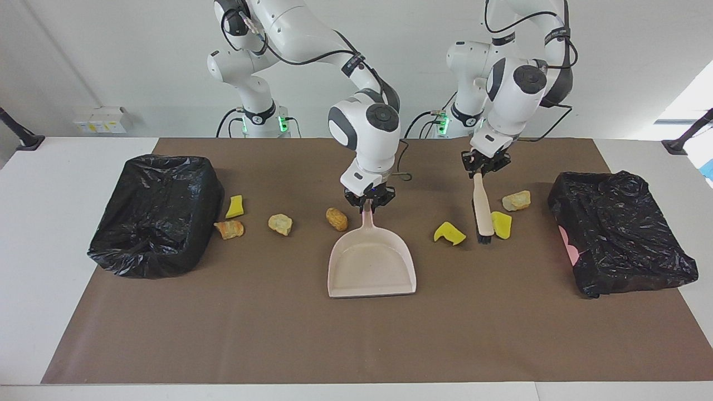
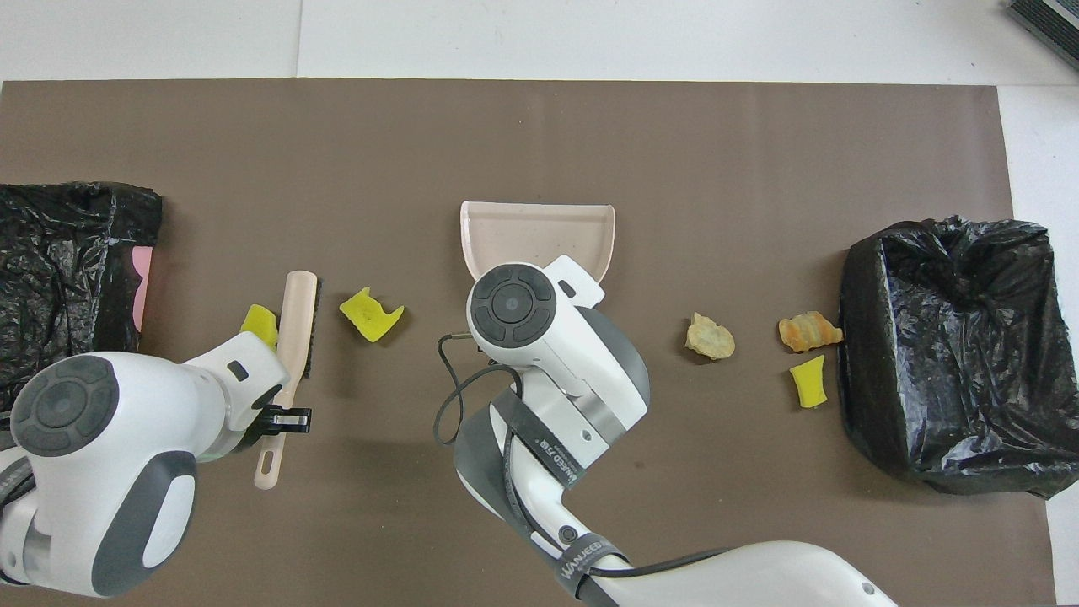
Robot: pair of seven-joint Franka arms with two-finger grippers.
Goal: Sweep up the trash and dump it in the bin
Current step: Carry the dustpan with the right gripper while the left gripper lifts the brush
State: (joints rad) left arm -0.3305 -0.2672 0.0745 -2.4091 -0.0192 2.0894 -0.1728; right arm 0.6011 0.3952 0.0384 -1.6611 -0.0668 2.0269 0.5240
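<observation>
Brush (image 1: 481, 210) clamped in left gripper (image 1: 482, 165), dustpan (image 1: 372, 267) handle pinched by right gripper (image 1: 369, 201). Trash (image 1: 450, 233) lies scattered on the mat; yellow chunk (image 1: 502, 224) beside the brush's back could skid past the pan.

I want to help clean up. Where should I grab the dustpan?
Take the dustpan by its thin handle, coming from above at the end nearer the robots. The pan lies flat with its wide mouth pointing away from them. The right end effector grips it right there.
</observation>
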